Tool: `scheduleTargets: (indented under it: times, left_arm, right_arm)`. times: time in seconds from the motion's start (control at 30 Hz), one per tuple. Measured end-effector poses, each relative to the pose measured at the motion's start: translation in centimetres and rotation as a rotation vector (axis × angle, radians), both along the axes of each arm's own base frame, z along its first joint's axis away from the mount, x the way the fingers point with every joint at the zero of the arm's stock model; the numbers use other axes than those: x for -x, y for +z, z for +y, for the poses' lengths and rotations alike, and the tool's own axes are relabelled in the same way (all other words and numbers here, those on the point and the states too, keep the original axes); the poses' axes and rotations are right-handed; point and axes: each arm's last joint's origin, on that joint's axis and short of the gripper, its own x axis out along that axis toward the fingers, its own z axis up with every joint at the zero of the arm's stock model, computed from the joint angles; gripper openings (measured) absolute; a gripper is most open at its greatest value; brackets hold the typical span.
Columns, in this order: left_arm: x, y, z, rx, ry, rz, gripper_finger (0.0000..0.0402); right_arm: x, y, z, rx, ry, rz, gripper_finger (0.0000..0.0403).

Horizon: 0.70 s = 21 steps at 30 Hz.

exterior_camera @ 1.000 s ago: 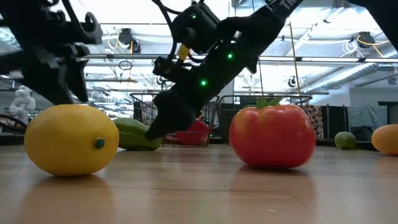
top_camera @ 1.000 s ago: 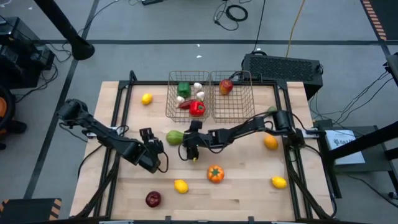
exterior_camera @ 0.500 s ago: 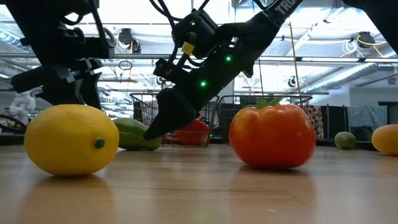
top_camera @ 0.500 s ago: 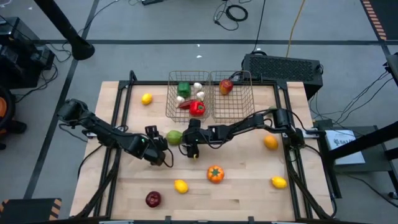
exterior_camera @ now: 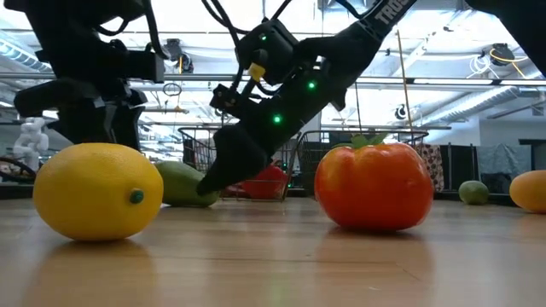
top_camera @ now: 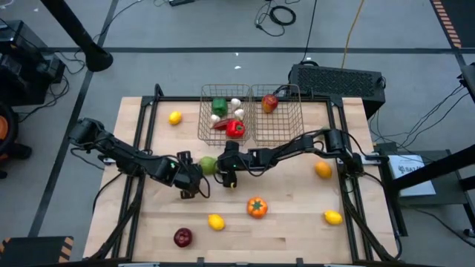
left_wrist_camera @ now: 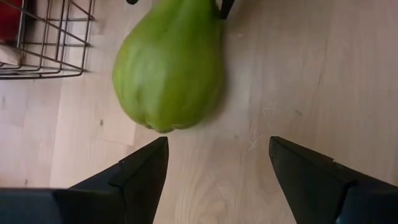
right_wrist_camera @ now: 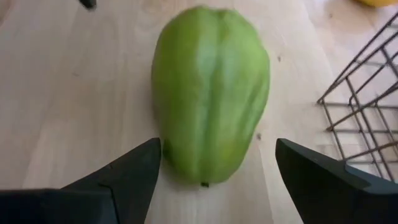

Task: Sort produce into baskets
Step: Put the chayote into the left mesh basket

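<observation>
Pale green pear-shaped vegetable (top_camera: pixel 208 164) lies mid-table btwn left gripper (top_camera: pixel 190 178) & right gripper (top_camera: pixel 227 176), both wide open, empty.

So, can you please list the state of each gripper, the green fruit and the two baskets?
left gripper: open, empty, facing the green fruit
right gripper: open, empty, at the fruit's other side
green fruit: lying on the table, not gripped
left basket: upright, holding several items
right basket: upright, holding one red item

bare wood flanks the green fruit (top_camera: pixel 208 164), hemmed between left claw (top_camera: pixel 190 180), right claw (top_camera: pixel 225 176) and basket (top_camera: pixel 225 119).
</observation>
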Motion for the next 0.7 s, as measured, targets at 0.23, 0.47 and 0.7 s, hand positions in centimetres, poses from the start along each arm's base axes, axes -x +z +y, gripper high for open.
scheduleTargets:
  times: [0.23, 0.47, 0.7]
  left_arm:
    - [-0.2, 0.0, 0.3, 0.023, 0.022, -0.012, 0.0286]
    - [-0.5, 0.0, 0.8, 0.026, 0.046, -0.02, 0.0286]
    - [-0.7, 0.1, 1.0, 0.04, 0.079, -0.043, 0.0286]
  right_arm:
    - [-0.2, -0.4, 0.0, -0.029, 0.033, -0.012, 0.0309]
    - [-0.7, -0.8, -0.5, -0.061, 0.001, -0.069, 0.0299]
    - [-0.6, -1.1, -0.4, -0.056, 0.005, -0.058, 0.0271]
